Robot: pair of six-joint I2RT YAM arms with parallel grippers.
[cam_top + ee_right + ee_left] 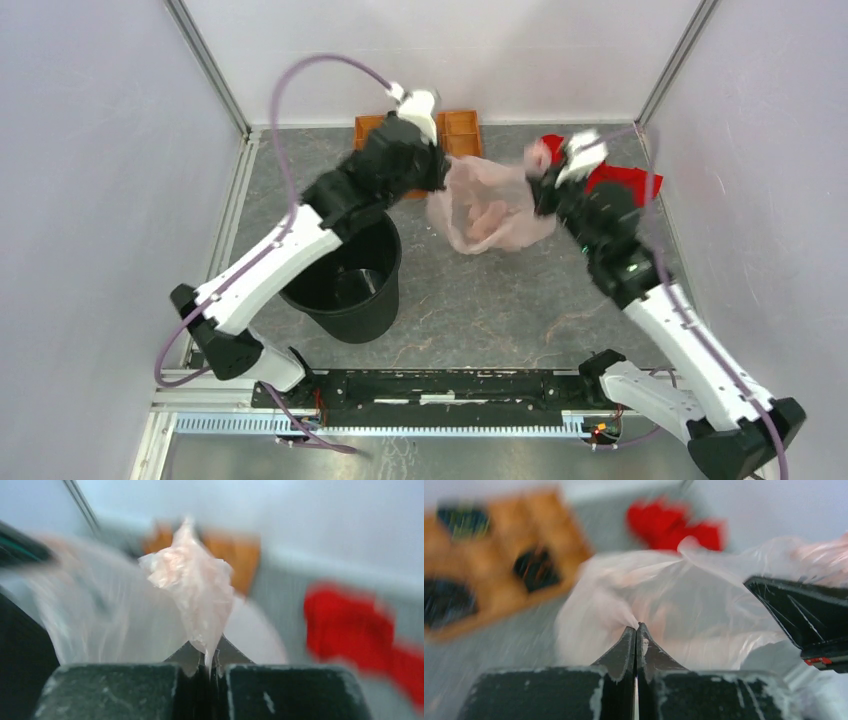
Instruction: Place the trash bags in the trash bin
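Bag (490,205) – one, thin pale pink film, translucent and wrinkled. It is spread between the two arms over the far middle of the surface (480,310), with its mouth gaping upward in the top view. It is outside the bin, to the bin's right and a little farther back. Whether its underside touches the surface cannot be told.

Left fingers (440,180) – clenched on the bag's left edge. In the left wrist view the film (664,595) gathers to a point between the closed tips (636,640).

Right fingers (540,178) – clenched on the bag's right edge. In the right wrist view a crumpled tuft of film (200,585) stands up past the closed tips (210,662). The same tuft shows pink beside the wrist in the top view.

Bin (350,315) – round, black, upright on the surface at near left, mouth open. The left arm crosses over its far rim. It is near the bag but apart from it.

Tray (465,125) – orange, with compartments, against the back wall behind the bag. The left wrist covers part of it. It is blurred in both wrist views (499,555) (235,555).

Cloth (620,178) – bright red, opaque, lying at far right behind the right wrist. It also shows in the wrist views (674,525) (350,625).
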